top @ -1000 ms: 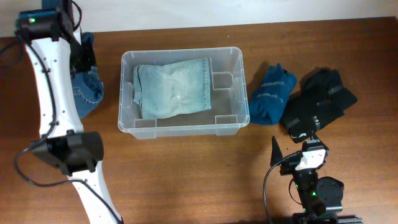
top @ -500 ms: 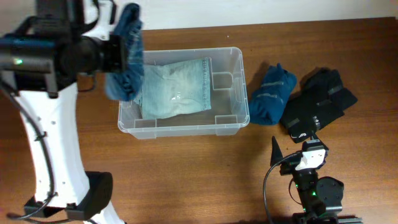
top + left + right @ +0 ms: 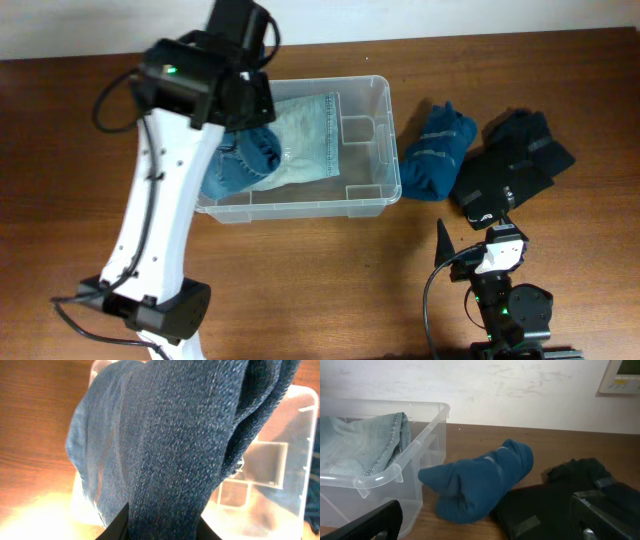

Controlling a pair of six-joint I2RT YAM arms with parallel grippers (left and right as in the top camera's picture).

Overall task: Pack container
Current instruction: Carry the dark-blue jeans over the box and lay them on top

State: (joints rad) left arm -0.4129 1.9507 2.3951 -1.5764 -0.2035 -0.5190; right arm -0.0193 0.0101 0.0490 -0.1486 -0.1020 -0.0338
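The clear plastic container (image 3: 300,208) stands at the table's middle with a folded light-blue denim garment (image 3: 305,140) lying in it. My left gripper (image 3: 162,530) is shut on a dark-blue denim garment (image 3: 185,435), which hangs over the container's left half (image 3: 245,160); the arm hides the gripper from overhead. In the left wrist view the container's floor and rim (image 3: 300,405) show behind the cloth. My right gripper (image 3: 478,252) rests low at the front right, open and holding nothing (image 3: 487,525).
Right of the container lie a teal folded garment (image 3: 435,152) (image 3: 480,480) and a black garment (image 3: 512,160) (image 3: 560,495). The left arm's base stands at the front left (image 3: 150,310). A pale wall runs behind the table.
My left arm has swung from the table's far left edge rightwards with the dark denim, which now hangs into the container's left side. The right arm has not moved.
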